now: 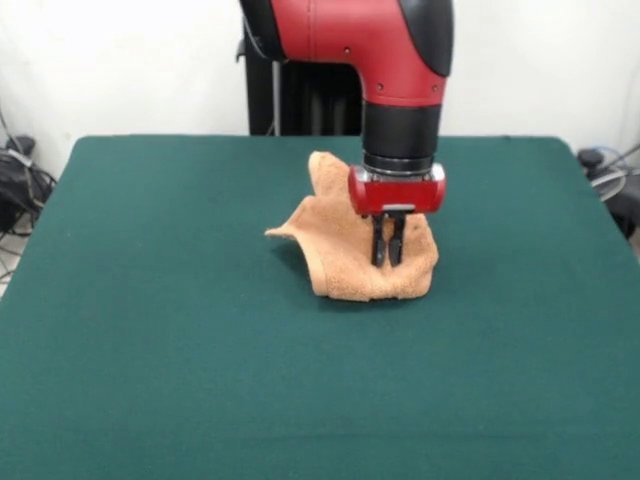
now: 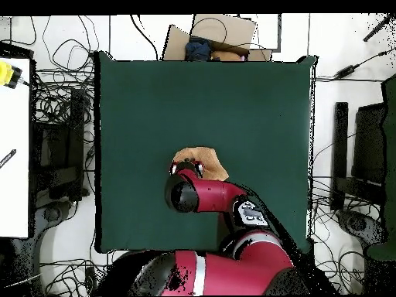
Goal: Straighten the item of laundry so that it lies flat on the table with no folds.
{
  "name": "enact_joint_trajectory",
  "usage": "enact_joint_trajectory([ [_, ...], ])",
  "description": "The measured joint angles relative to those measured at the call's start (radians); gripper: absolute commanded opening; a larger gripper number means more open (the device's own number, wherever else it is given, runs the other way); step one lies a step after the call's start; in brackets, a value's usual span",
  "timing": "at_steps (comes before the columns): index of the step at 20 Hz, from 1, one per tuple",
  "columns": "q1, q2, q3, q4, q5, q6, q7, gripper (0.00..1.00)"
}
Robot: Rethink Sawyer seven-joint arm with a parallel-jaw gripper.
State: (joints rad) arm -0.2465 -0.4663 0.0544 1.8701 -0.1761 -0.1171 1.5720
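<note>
Towel: the tan-orange towel (image 1: 352, 243) is lying bunched and folded on the table (image 1: 160, 330), a little beyond the middle toward the robot's side in the front view; one flap is standing up toward 12 o'clock, a pointed corner is sticking out toward 9 o'clock, and a thick rolled fold is running along its near edge.

Towel from above: only a small patch of it (image 2: 207, 162) is showing, poking out past the arm's end toward 1 o'clock, slightly below the cloth's middle.

Table: the dark green cloth is spreading wide on every side of the towel.

Arm: the red and black arm (image 1: 385, 50) is coming down from 12 o'clock in the front view and is standing straight over the towel's right half; from above it is reaching in from 6 o'clock and covering most of the towel.

Gripper: the gripper (image 1: 388, 250) is pointing straight down, its two dark fingers drawn close together, with only a thin gap between them, in front of the cloth; I cannot tell whether they are pinching the towel or only pressing on it.
</note>
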Motion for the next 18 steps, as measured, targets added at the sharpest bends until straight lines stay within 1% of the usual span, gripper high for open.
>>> enact_joint_trajectory([
  [4,0.014,-0.003,-0.007,0.000,0.007,0.003,0.000,0.00],
  [8,0.029,-0.018,-0.011,-0.001,0.027,0.043,0.000,0.00],
  [10,0.047,-0.036,-0.014,-0.001,0.042,0.093,0.000,0.00],
  [12,0.073,-0.058,-0.016,-0.006,0.059,0.171,0.000,0.00],
  [13,0.090,-0.072,-0.016,-0.011,0.070,0.232,0.000,0.00],
  [16,0.117,-0.095,-0.015,-0.018,0.085,0.340,0.000,0.00],
  [18,0.135,-0.115,-0.015,-0.022,0.096,0.439,0.000,0.00],
])
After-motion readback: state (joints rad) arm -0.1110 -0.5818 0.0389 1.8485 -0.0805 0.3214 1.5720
